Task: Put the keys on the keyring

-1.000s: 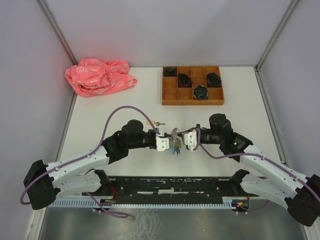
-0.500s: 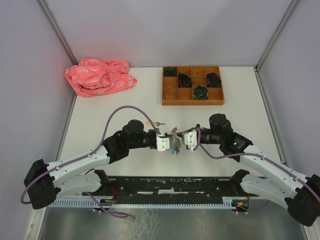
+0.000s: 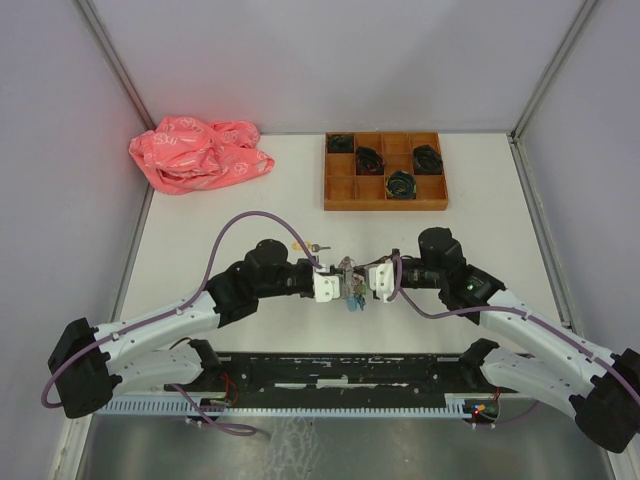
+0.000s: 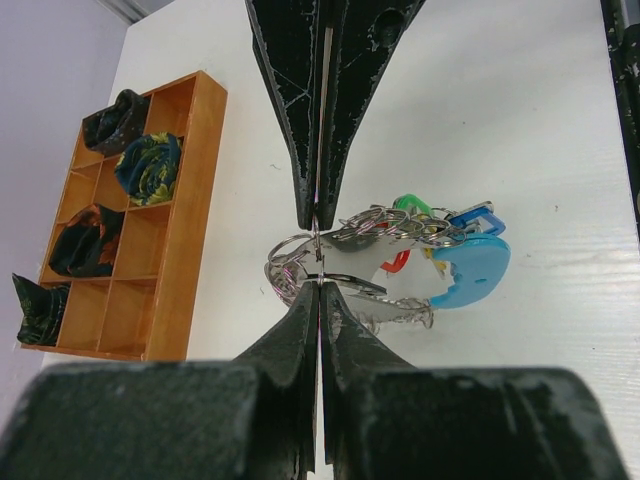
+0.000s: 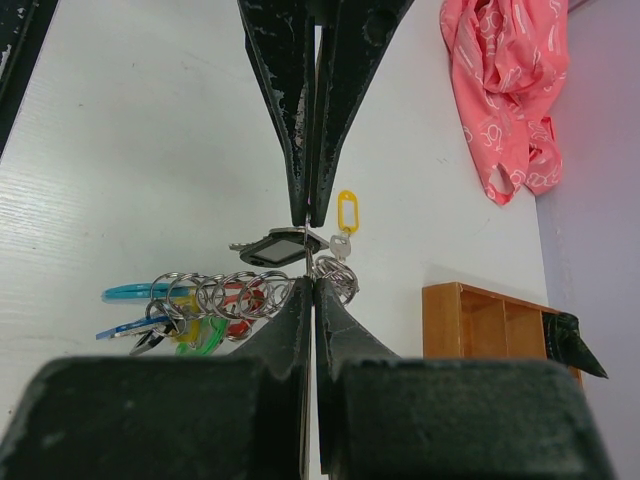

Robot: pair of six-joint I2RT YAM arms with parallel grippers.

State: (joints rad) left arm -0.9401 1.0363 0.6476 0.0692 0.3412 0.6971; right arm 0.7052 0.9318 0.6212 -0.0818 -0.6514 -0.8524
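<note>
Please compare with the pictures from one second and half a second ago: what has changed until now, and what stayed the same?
Very little. The coloured tags hanging from the large metal keyring seem to have swung slightly toward the right hand. Both it and the left hand stay shut on the keyring. The small silver key with a yellow tag, pink cloth and wooden tray did not move.
</note>
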